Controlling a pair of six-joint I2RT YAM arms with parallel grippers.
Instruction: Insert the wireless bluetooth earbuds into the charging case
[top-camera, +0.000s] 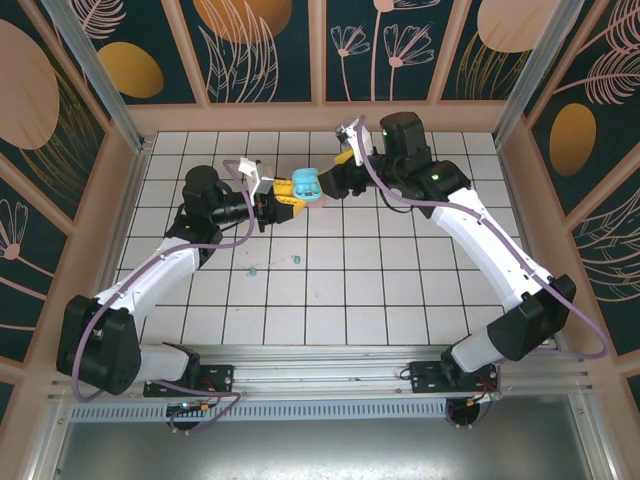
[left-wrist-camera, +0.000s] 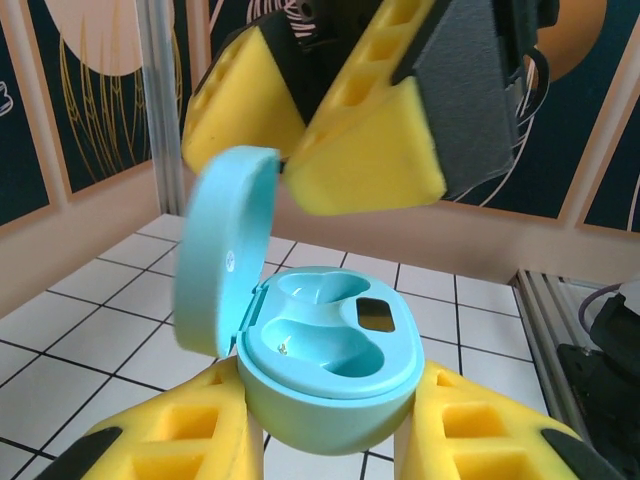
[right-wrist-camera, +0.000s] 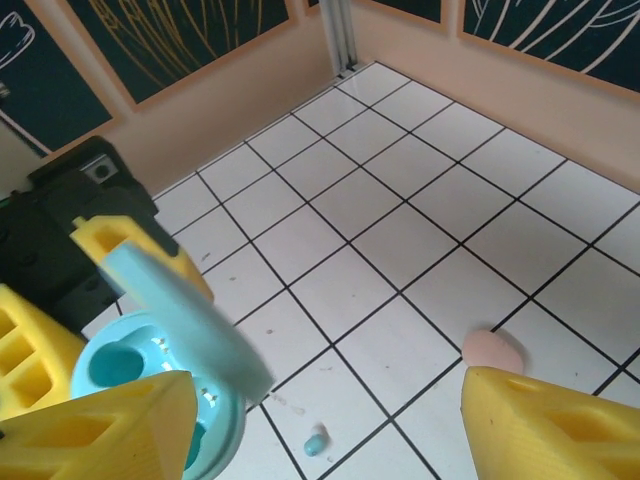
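Barely started tbh. Left fingers (left-wrist-camera: 170, 445) clamped on teal charging case (left-wrist-camera: 330, 350), mid-frame, lid up, both wells empty. Right fingers (left-wrist-camera: 365, 160) spread wide beside lid, holding nothing. Teal earbuds (top-camera: 252, 270) and pink object (right-wrist-camera: 492, 349) loose on tabletop (top-camera: 400, 290), lower down. All inserting left.

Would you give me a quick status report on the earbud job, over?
Left pincer shut on charging case, lid open. Right pincer open beside lid. Sockets empty; teal earbuds on tiles. Nothing blocking.
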